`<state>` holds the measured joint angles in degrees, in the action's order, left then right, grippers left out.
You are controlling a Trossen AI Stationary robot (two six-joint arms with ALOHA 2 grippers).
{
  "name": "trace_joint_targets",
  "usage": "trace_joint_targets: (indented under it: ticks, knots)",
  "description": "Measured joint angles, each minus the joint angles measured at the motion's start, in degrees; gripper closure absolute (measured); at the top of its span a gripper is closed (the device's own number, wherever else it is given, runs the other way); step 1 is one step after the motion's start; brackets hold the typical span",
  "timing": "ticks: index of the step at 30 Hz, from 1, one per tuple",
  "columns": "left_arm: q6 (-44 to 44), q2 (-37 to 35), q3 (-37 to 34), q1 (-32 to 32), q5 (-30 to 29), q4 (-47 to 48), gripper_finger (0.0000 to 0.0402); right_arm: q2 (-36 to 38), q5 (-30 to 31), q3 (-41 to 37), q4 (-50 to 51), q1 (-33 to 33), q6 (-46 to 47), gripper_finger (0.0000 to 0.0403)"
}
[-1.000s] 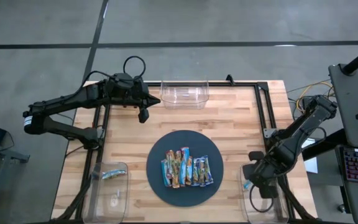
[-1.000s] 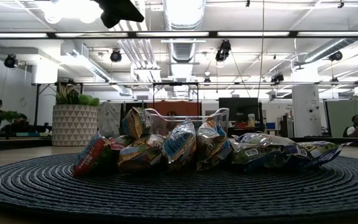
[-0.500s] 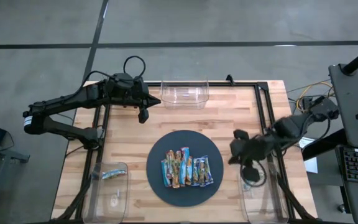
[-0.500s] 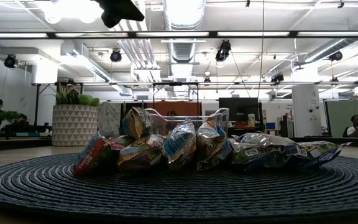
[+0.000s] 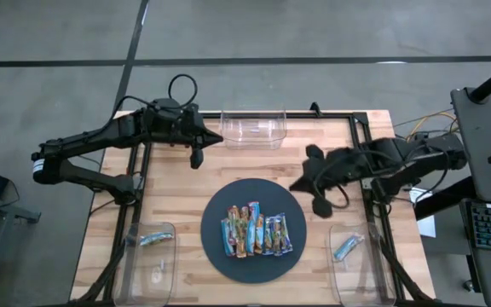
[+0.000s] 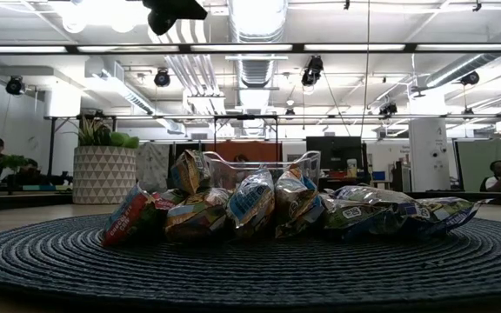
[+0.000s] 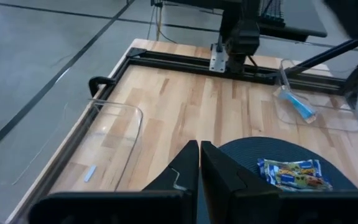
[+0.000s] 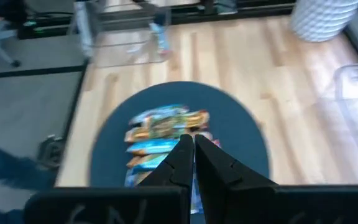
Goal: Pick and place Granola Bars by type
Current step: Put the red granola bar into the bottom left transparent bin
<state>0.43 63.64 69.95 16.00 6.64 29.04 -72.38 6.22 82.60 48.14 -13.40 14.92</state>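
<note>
The left end effector (image 5: 196,158) hung with its fingers pressed together and holding nothing, beyond the round mat (image 5: 216,247) toward the worktop's far-left corner, beside the clear bin (image 5: 253,128) at the far edge. To the mat's left, a near-corner bin (image 5: 149,260) held one blue-wrapped bar (image 5: 150,240). On the mat itself lay the granola bars (image 5: 257,231), packed side by side in one row with wrappers touching; in the low view they leaned against one another (image 6: 259,207). They appeared light, flat and somewhat pliable, with glossy film wrappers that would probably be slippery and crinkle under pressure, so a grip across the narrow width of a bar near its middle seemed more secure than a pinch on a crimped end seal. Since the bars were crowded, an outer bar of the row looked easiest to reach without disturbing its neighbours. The right end effector (image 5: 321,205) was in the air just off the mat's right edge, its fingers closed on nothing and pointing at the row in the right wrist view (image 8: 188,149). Right of the mat, another near-corner bin (image 5: 348,264) held one blue bar (image 5: 346,247). The woven mat would give some friction; the worktop (image 5: 314,162) was pale butcher-block wood in a dark metal frame. Beyond it lay a grey concrete floor and an open workshop with ceiling ducts and seated persons far off.
</note>
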Motion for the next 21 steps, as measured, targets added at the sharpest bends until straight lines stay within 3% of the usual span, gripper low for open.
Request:
trace_joint_targets:
  ticks: [4, 10, 17, 21]
  knots:
    - [-0.2, 0.0, 0.0, -0.8, 1.7, 0.0, 0.0401, 0.2, -1.9, -2.0, -3.1, 4.6, -3.8, 0.0394]
    - [-1.0, -0.1, 0.2, -4.1, 1.0, -0.5, 0.0401, 0.6, -10.8, -8.3, -14.6, 11.4, -6.2, 0.0394]
    - [-4.9, -0.1, 0.2, -10.3, -8.6, -0.7, 0.0401, 0.6, -11.4, -14.3, -24.0, 16.5, -7.8, 0.0394]
    - [-7.2, -0.1, 0.4, -14.6, -10.3, -0.9, 0.0401, 0.6, -13.7, -15.8, -25.6, 18.1, -7.9, 0.0394]
